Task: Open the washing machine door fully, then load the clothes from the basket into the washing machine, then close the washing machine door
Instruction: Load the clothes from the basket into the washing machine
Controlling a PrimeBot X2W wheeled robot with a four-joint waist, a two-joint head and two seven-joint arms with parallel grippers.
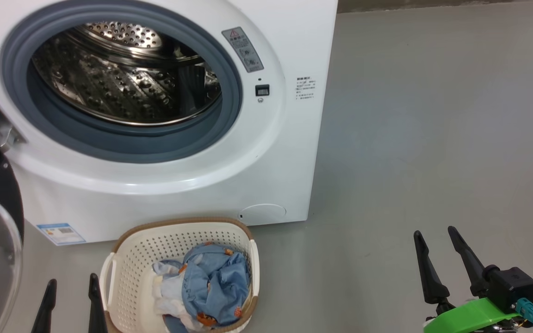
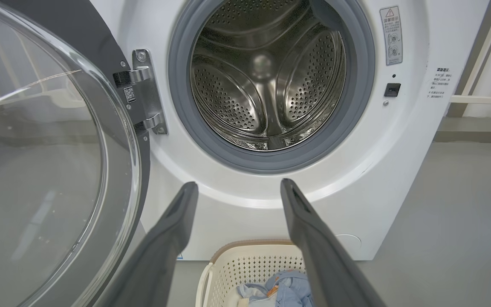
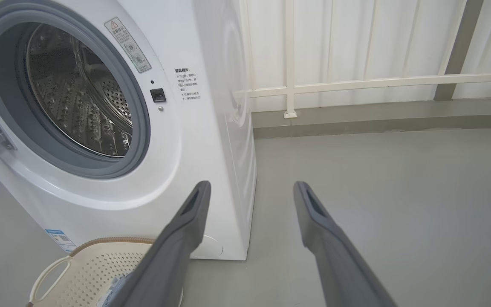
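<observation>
Blue clothes (image 1: 215, 282) in basket (image 1: 142, 259) beside washing machine (image 1: 289, 152)

Big white front-loading washing machine (image 1: 289, 152) stands on grey floor (image 1: 433, 138). Round opening uncovered, ringed with grey rubber seal (image 1: 123, 149); perforated steel drum (image 1: 123, 88) bare inside. Blue sticker (image 1: 60, 233) at lower left of front panel.

Large round door (image 2: 49, 170), glossy black rim around a clear bulging glass bowl: swung wide open on a metal hinge (image 2: 145, 91) at the opening's left side.

Small cream-white perforated plastic basket (image 1: 141, 259), brown woven-look rim, side handles: upright on floor, just in front of machine's lower front edge.

Soft light-blue garments with orange prints, plus white pieces (image 1: 215, 282): crumpled heap inside basket, below its rim.
</observation>
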